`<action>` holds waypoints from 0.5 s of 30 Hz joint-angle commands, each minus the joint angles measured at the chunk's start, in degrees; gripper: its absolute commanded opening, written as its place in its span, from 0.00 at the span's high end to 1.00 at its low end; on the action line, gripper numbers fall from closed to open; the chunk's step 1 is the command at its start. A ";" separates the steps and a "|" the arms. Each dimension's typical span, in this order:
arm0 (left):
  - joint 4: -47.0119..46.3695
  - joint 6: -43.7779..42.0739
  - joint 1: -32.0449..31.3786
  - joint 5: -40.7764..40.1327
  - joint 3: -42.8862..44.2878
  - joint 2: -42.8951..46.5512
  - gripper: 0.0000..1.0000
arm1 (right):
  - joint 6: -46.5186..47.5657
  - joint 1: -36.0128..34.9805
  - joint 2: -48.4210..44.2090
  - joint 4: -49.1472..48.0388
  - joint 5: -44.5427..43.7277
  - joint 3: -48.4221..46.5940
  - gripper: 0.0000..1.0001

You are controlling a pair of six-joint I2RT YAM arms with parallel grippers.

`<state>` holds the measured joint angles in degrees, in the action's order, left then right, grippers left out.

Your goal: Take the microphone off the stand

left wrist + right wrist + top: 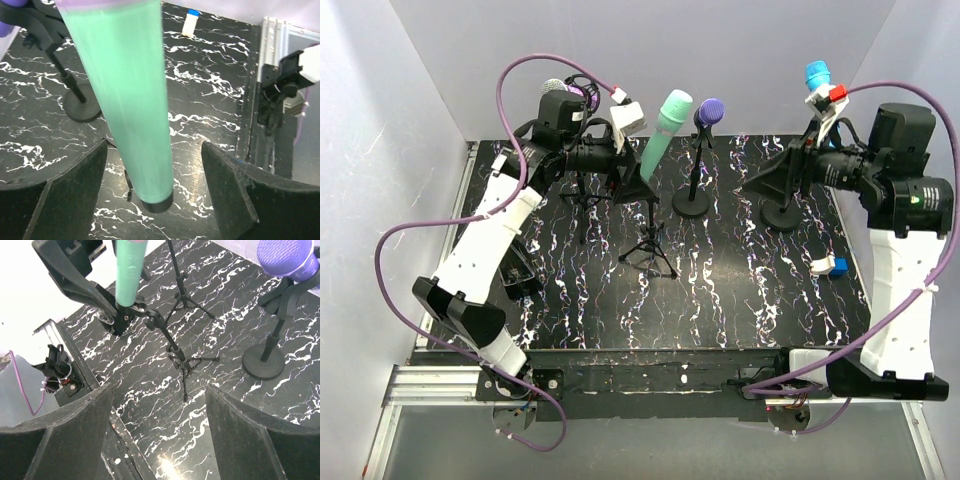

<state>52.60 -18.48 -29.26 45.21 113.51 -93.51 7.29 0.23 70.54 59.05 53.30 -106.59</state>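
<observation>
**Left gripper** (154, 146): jaws wide, one finger on each side of the green microphone (666, 132), with a gap on both sides. The microphone sits tilted in the tripod stand (650, 248), near the centre. The purple microphone (709, 110) stands just to its right. **Right gripper** (159, 388): jaws wide, holding nothing, far right.

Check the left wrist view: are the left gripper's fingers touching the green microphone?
No, the left gripper has its fingers flanking the green microphone without touching it; bare table shows in the gap on each side.
</observation>
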 commanded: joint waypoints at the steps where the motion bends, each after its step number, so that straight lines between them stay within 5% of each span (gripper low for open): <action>1: -6.19 -0.06 -0.19 -6.53 -2.16 2.64 0.23 | -3.68 -0.23 3.19 -4.55 2.34 -3.72 0.19; 15: -8.83 -0.50 -0.19 -18.14 -7.34 5.10 0.14 | -5.09 -0.23 8.12 -9.73 3.83 -6.01 0.19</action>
<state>44.73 -18.22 -29.36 30.96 107.15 -92.79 3.16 0.23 78.74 53.54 55.09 -110.43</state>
